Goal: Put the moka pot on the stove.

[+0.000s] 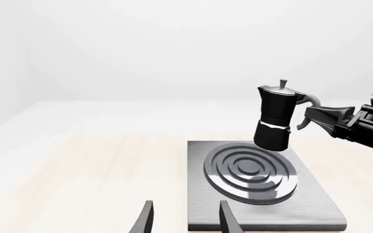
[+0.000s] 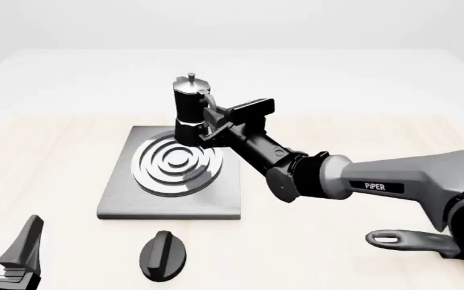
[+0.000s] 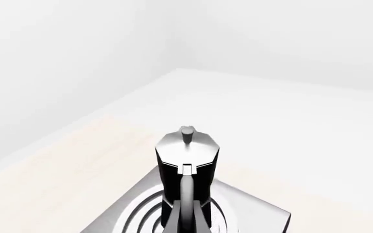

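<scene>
The moka pot [image 2: 189, 107], black with a silver lid and knob, is upright, tipped slightly, over the far edge of the burner rings [image 2: 176, 164] of the grey square stove [image 2: 127, 196]. I cannot tell whether its base touches the rings. My right gripper [image 2: 212, 125] is shut on the pot's curved black handle from the right. The left wrist view shows the pot [image 1: 274, 119], the stove [image 1: 316, 204] and the right gripper [image 1: 321, 116]. The right wrist view looks down the handle at the pot [image 3: 186, 155]. My left gripper [image 2: 2, 238] is open and empty at the near left, fingers [image 1: 146, 218] apart.
A small black oval knob [image 2: 164, 257] lies on the table in front of the stove. A dark grey handle-like piece with a hole [image 2: 405, 238] lies at the near right by the right arm's base. The right forearm [image 2: 377, 181] stretches across the table's right half.
</scene>
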